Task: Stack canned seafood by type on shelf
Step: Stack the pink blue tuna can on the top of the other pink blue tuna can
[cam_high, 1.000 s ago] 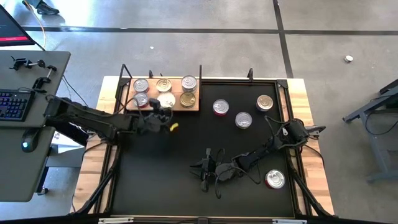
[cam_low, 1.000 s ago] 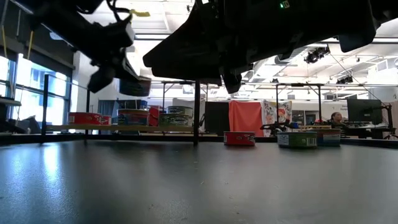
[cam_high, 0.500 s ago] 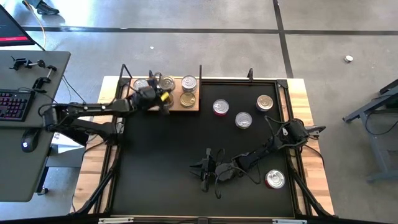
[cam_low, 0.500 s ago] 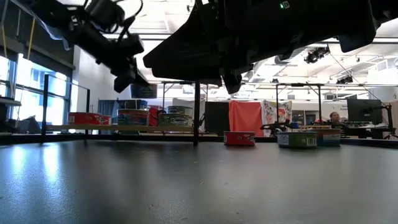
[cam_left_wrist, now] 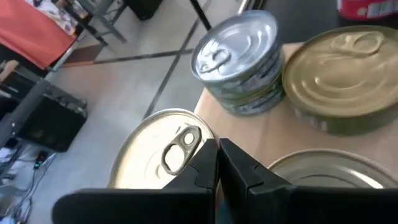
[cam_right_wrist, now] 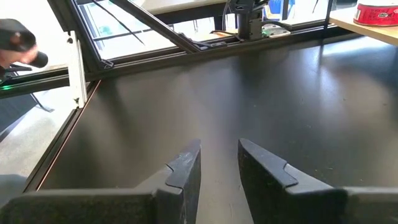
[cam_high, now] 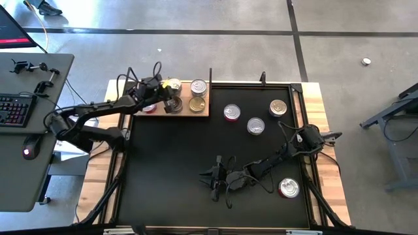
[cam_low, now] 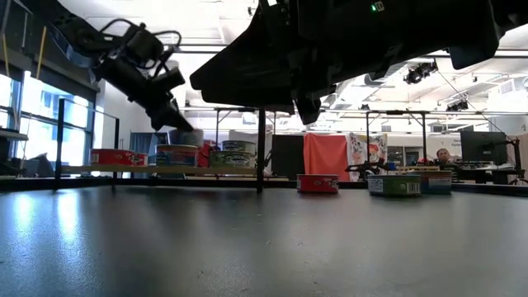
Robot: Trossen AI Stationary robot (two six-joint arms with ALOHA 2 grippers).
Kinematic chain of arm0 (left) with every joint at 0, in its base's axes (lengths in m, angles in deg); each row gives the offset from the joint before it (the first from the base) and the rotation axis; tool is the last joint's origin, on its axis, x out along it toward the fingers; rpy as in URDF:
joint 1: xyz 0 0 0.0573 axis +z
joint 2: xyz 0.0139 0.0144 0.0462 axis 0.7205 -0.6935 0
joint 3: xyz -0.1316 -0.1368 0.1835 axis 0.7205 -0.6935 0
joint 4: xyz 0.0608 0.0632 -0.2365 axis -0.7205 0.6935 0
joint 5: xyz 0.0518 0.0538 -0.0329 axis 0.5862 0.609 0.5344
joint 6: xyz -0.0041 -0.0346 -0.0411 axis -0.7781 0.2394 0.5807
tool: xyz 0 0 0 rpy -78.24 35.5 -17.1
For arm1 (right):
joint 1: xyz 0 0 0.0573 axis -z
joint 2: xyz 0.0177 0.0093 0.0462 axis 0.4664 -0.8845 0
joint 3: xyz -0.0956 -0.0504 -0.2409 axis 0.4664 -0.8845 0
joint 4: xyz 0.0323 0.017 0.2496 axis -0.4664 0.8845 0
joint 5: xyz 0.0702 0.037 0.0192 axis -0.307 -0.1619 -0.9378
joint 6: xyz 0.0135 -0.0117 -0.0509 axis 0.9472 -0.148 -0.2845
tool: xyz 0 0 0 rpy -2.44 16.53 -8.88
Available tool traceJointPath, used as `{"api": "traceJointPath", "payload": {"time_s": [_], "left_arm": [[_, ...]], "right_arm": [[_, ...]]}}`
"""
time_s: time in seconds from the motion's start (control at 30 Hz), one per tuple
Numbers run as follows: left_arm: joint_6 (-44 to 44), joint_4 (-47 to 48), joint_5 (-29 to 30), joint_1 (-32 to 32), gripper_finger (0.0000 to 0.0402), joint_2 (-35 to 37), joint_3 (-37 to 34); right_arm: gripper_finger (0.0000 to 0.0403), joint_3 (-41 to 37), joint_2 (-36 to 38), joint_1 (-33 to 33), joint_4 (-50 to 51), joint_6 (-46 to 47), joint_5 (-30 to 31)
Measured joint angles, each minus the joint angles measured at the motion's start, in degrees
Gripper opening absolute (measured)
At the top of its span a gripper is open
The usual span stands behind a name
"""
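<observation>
The light-brown shelf (cam_high: 205, 112) lies at the mat's far left and carries several flat tins. My left gripper (cam_high: 168, 102) hangs over its middle, shut and tilted down. In the left wrist view its fingertips (cam_left_wrist: 217, 157) sit above a gold-lidded tin (cam_left_wrist: 163, 149), with a silver-lidded stack (cam_left_wrist: 239, 56) and another gold tin (cam_left_wrist: 342, 74) beyond. The low view shows the gripper (cam_low: 183, 125) down at the tins' tops (cam_low: 176, 153). Three tins (cam_high: 232, 113) (cam_high: 255, 125) (cam_high: 278, 108) stand on the mat right of the shelf. My right gripper (cam_high: 213, 180) rests open, low over the mat.
A lone red-sided tin (cam_high: 288, 188) sits near the mat's near right corner, beside the right arm. Thin black posts (cam_high: 210, 77) rise at the shelf's corners. A desk with a keyboard (cam_high: 14, 109) stands left of the table. Bare black mat (cam_high: 170, 170) lies between the arms.
My left gripper has swung from the mat just in front of the shelf toward the table's far edge, and it now hangs over the shelf's tins, pointing down at them. The right arm has kept still.
</observation>
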Motion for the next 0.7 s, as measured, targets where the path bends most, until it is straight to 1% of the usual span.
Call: {"api": "traceJointPath", "payload": {"time_s": [0.13, 0.23, 0.37, 0.57, 0.7], "left_arm": [[-0.05, -1.05, 0.83, 0.63, 0.0, -2.83, 0.24], [-0.05, -1.06, 1.74, 0.52, 0.0, -3.13, 0.28], [0.87, 0.61, 1.92, 0.39, 0.0, -1.2, 0.15], [1.13, 2.63, 1.79, -0.64, 0.0, 3.5, -0.02], [1.15, 2.97, 0.28, -0.66, 0.0, 5.46, -0.02]], "right_arm": [[0.0098, 0.02, 0.0, -0.04, 0.02, 0.02, 0.0], [0.0098, 0.01, 0.0, -0.04, 0.08, 0.01, 0.0], [0.0098, 0.0, 0.0, -0.04, 0.12, 0.02, 0.0], [0.0098, 0.0, 0.0, -0.04, 0.17, 0.02, 0.0], [0.0098, 0.0, 0.0, -0.04, 0.17, 0.03, 0.0]]}}
